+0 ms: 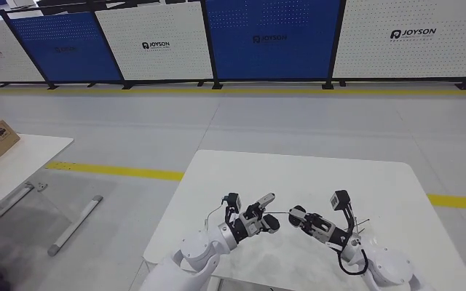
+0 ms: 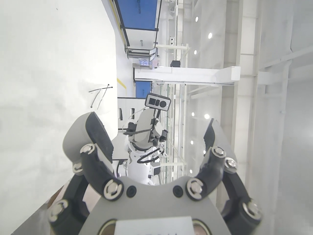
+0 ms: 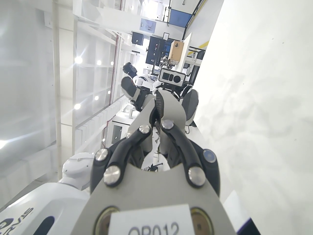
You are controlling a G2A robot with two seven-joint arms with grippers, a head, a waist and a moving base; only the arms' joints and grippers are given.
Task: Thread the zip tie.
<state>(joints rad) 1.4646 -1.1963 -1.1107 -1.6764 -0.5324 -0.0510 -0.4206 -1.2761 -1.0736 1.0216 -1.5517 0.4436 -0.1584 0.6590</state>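
While right gripper (image 3: pixel 157 96) clamps zip tie (image 1: pixel 280 213), left gripper (image 2: pixel 151 118) gapes wide just left of it. Step, prob: aligning ends. Nxt: left pinches free end, needs precise aim.

Table (image 1: pixel 313 174) white, matt, smooth. Left claw (image 2: pixel 156 135) pads (image 2: pixel 99 134) black, ribbed rubber; screws (image 2: pixel 113 189) glossy metal.

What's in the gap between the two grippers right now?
In the top view, a thin dark strand, apparently the zip tie, runs from the shut right gripper toward the open left gripper; nothing else lies between.
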